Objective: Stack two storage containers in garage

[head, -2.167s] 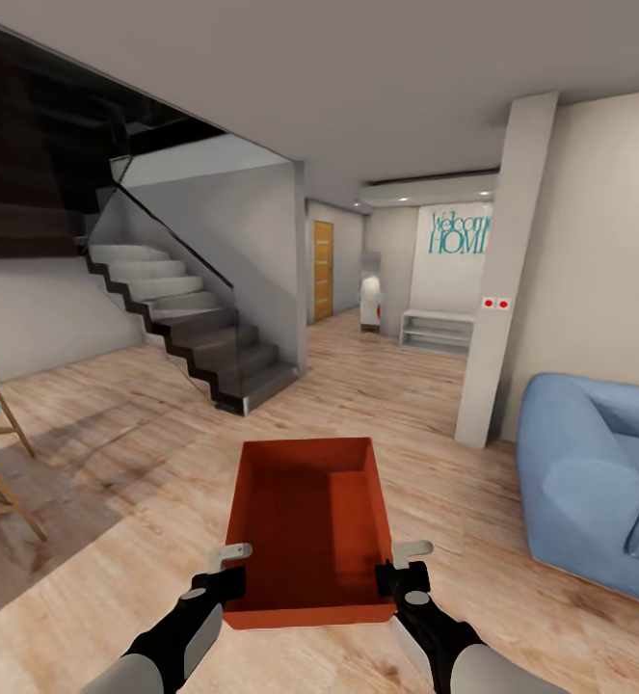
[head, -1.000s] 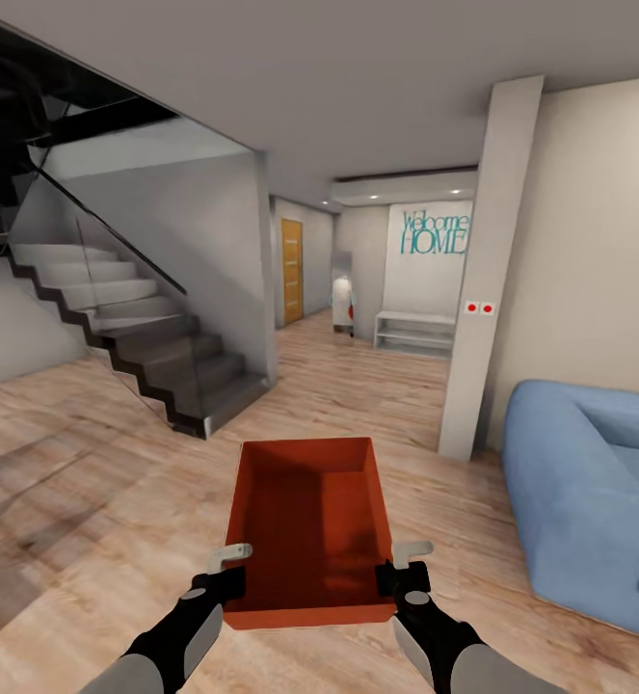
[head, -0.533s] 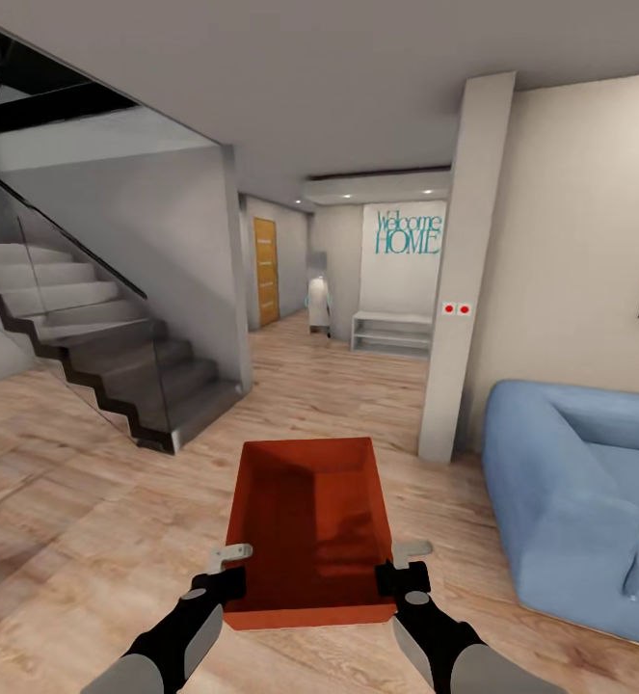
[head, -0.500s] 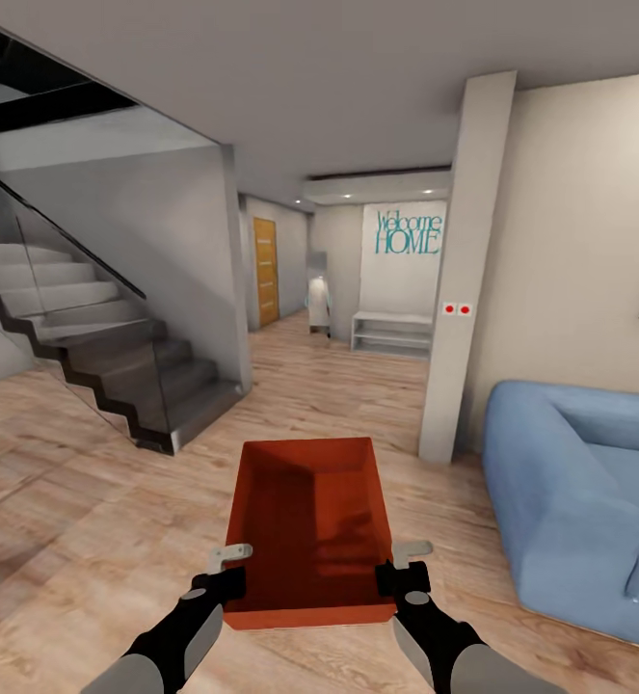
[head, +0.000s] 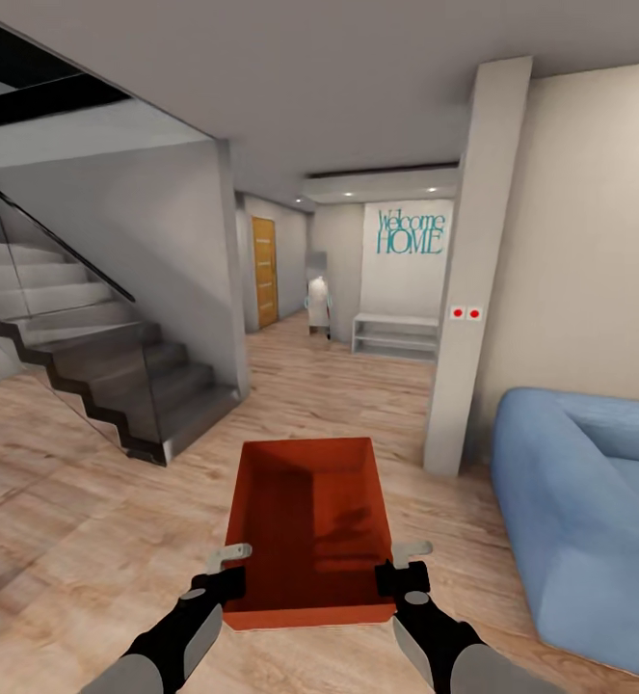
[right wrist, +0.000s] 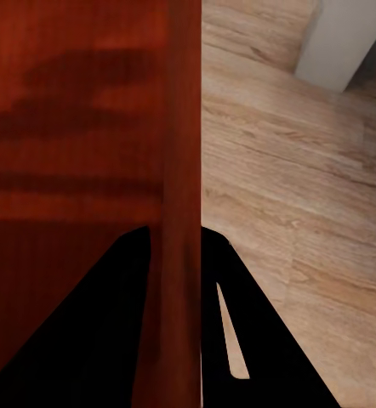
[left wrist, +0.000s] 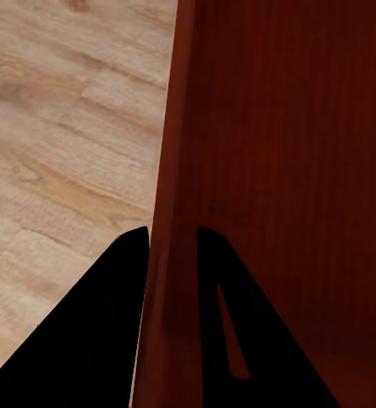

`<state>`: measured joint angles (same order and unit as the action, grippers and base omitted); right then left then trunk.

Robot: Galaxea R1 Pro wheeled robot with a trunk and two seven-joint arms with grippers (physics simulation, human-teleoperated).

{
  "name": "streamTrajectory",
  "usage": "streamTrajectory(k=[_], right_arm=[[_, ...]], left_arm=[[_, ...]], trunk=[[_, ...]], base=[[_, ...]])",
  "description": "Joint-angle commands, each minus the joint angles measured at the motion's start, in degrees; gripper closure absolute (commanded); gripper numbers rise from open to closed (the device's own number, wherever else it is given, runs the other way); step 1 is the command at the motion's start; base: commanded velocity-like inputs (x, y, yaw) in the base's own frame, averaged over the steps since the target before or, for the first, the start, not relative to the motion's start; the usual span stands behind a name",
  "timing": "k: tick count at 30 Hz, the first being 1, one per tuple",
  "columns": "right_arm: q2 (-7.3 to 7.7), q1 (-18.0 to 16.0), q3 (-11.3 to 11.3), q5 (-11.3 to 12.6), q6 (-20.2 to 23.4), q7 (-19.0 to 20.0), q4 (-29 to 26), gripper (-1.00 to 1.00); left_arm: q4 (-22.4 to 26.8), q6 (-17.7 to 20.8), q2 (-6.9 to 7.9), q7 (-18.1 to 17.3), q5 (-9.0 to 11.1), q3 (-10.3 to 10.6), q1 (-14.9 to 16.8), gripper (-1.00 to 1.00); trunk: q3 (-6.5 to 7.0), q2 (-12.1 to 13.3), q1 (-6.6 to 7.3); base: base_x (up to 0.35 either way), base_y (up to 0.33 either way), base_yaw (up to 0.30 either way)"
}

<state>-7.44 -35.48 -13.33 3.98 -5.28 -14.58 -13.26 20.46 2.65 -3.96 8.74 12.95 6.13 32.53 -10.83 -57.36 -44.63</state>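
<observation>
Storage container point(head: 311, 525): orange-red, open-topped, carried level above the wood-plank floor point(head: 88, 501), in front of the robot.
Left hand point(head: 225, 578): clamped on the container's left wall point(left wrist: 167, 255), near corner.
Right hand point(head: 396, 575): clamped on the right wall point(right wrist: 181, 212).
Beyond the container: staircase point(head: 97, 376), white pillar point(head: 468, 280); blue sofa point(head: 589, 501) to its right.

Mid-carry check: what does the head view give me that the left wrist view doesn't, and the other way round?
Head view alone: the staircase, blue sofa, pillar, the Welcome HOME wall sign, and the right hand on the bin's other wall. Left wrist view alone: a close look at the left hand with one finger outside and one inside the thin wall. Both: the storage container and the wood-plank floor.
</observation>
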Motion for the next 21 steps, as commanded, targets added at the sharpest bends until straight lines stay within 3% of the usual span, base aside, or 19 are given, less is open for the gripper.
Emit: streamTrajectory(k=[1, 21], right_arm=[[0.00, -0.1, 1.0, -0.6, -0.4, -0.5, -0.2, 1.00], [0.06, -0.1, 1.0, -0.7, -0.4, -0.5, -0.2, 1.00]], left_arm=[[-0.3, 0.3, 1.42, 3.1, 0.6, 0.3, 0.0, 1.00], [-0.3, 0.3, 1.66, 3.1, 0.8, 0.3, 0.0, 1.00]], trunk=[[-0.07, -0.1, -0.04], [-0.07, -0.1, -0.04]], base=[[0.324, 0.000, 0.000], [0.324, 0.000, 0.000]])
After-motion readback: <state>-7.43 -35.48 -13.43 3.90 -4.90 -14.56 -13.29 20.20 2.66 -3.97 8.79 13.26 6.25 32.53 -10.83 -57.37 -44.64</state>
